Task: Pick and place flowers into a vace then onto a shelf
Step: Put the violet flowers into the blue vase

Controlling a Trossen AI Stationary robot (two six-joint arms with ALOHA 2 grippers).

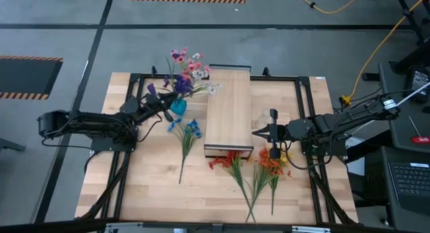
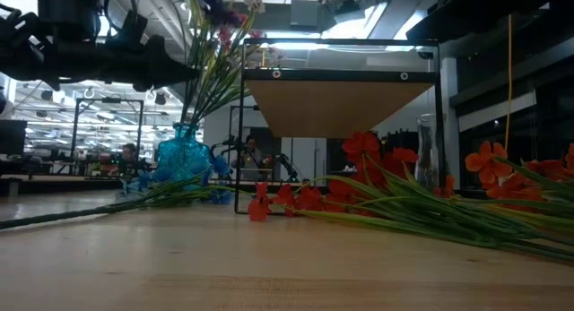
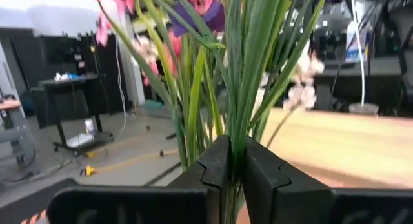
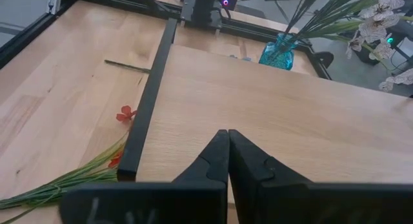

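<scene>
The bench [image 1: 141, 186] is a butcher-block wooden top edged by a black frame. The shelf [image 1: 228, 109] stands near its middle, a blue glass vase [image 1: 178, 107] of mixed blooms just left of it. Lying flat are a blue sprig [image 1: 187, 135], red flowers [image 1: 232, 164] and orange flowers [image 1: 272, 162], and what may be a clear glass [image 1: 262, 117] stands right of the shelf.

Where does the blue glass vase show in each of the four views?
High view: blue vase left of the shelf, by the left end effector.
Low view: left of centre, stems rising from it.
Left wrist view: not visible; only stems and blooms.
Right wrist view: beyond the plank's far edge.
Shared landmark: the shelf.
</scene>
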